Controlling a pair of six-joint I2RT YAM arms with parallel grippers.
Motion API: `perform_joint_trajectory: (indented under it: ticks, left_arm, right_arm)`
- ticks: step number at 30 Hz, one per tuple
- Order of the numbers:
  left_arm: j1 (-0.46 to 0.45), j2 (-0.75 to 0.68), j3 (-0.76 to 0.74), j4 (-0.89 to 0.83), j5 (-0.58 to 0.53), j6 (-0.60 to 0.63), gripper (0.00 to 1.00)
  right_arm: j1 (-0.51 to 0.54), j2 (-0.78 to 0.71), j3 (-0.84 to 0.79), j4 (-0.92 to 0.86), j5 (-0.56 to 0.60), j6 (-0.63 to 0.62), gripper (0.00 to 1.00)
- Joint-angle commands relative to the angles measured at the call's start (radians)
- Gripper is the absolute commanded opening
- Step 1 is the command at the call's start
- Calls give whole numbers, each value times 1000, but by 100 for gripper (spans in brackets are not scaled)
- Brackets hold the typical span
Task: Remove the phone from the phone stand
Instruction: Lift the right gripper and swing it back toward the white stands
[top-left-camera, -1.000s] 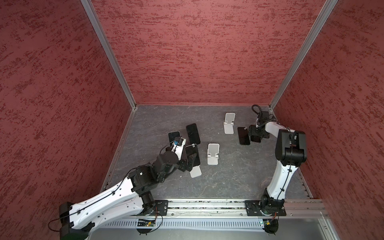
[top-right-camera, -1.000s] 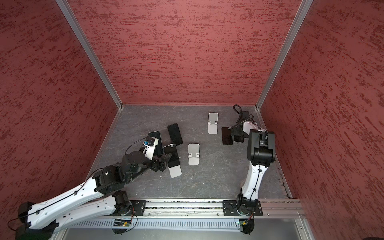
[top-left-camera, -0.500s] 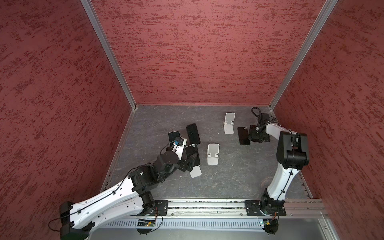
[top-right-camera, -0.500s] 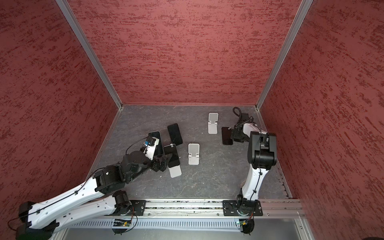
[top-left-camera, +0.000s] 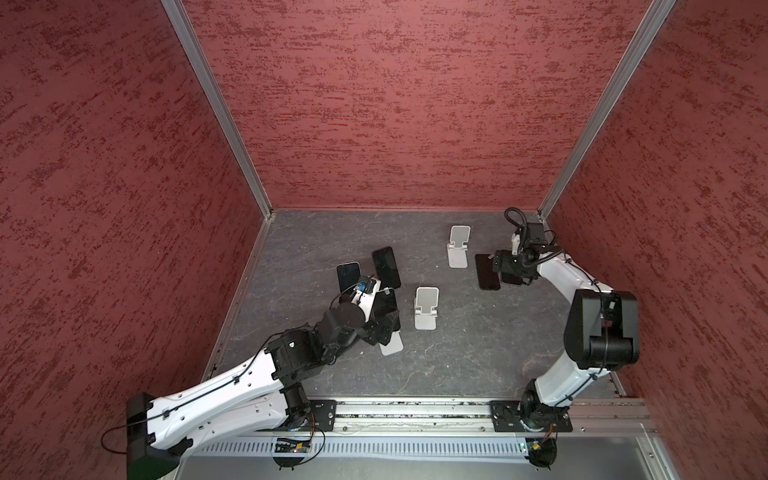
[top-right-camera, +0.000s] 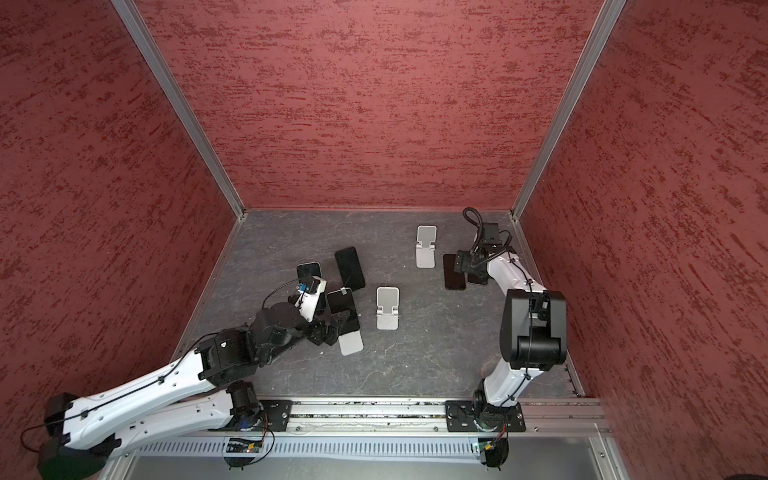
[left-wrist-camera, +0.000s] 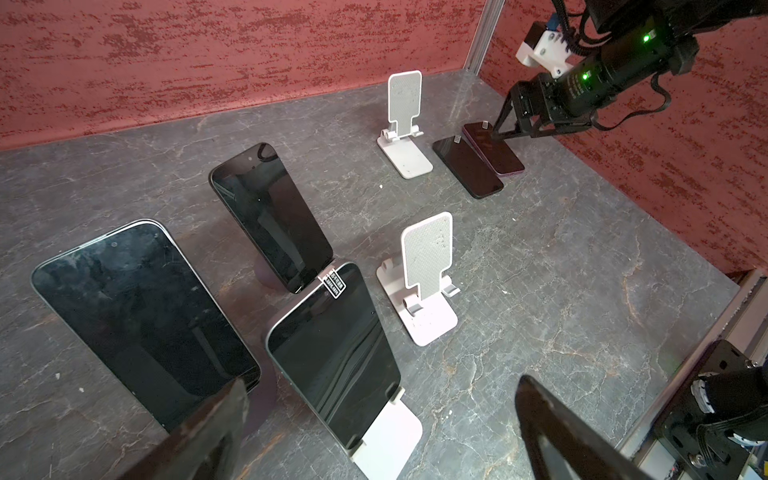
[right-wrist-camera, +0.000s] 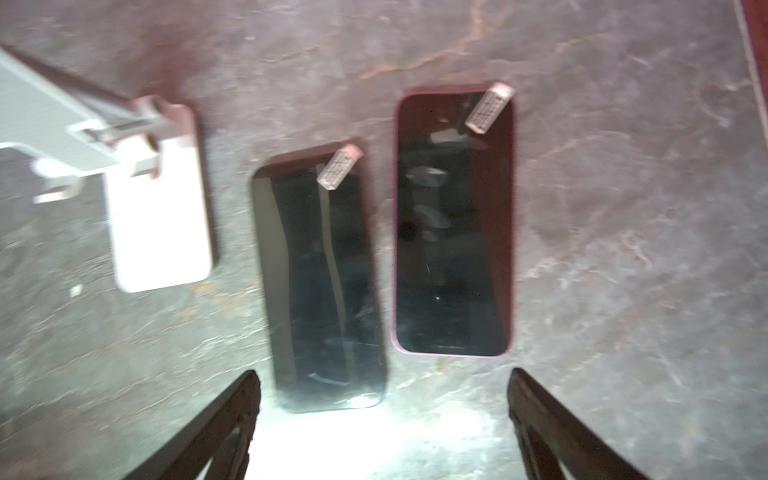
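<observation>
The phone (left-wrist-camera: 336, 353), dark-screened with a small label at its top, leans on a white phone stand (left-wrist-camera: 390, 432) near the left of the floor in both top views (top-left-camera: 385, 307) (top-right-camera: 343, 309). My left gripper (left-wrist-camera: 382, 384) is open, with one finger on each side of the phone's lower end and no visible contact; a top view shows this left gripper (top-left-camera: 382, 328) well above the table. My right gripper (right-wrist-camera: 384, 375) is open and empty, hovering over two phones lying flat (right-wrist-camera: 324, 282) (right-wrist-camera: 453, 224) at the far right (top-left-camera: 487, 272).
Two empty white stands (top-left-camera: 426, 307) (top-left-camera: 458, 247) sit mid-floor. Two more dark phones (left-wrist-camera: 141, 316) (left-wrist-camera: 270, 216) stand tilted just behind the left gripper. Red walls enclose the grey floor (top-left-camera: 457, 365); a metal rail (top-left-camera: 415, 415) runs along the front.
The right gripper's jaws have spread a little wider over the flat phones and that arm's elbow has swung toward the front. The left arm has moved slightly to the right.
</observation>
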Motion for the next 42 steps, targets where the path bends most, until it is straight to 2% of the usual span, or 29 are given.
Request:
perform_joint_trajectory:
  ticks: [1,4,13,26,34,42]
  left_arm:
    - [-14,8,37,26,-31,8,100]
    - [-28,13,36,26,-56,8,99]
    - [-70,8,49,-29,-118,-21,100]
    - [-90,7,37,6,-177,-9,100]
    - [-89,11,29,44,-204,-12,99]
    - [-88,-10,16,52,-213,-11,100]
  right_arm:
    - [39,-37,-28,37,-48,52,93]
    - [85,-71,-33,23,-56,63,94]
    - [259,-199,-81,-24,20,68,94]
    - [482,-332,-148,-56,99,145,95]
    - [635,-352,-167,-56,138,234,99]
    - [771,-273,-125,-11,213,316,99]
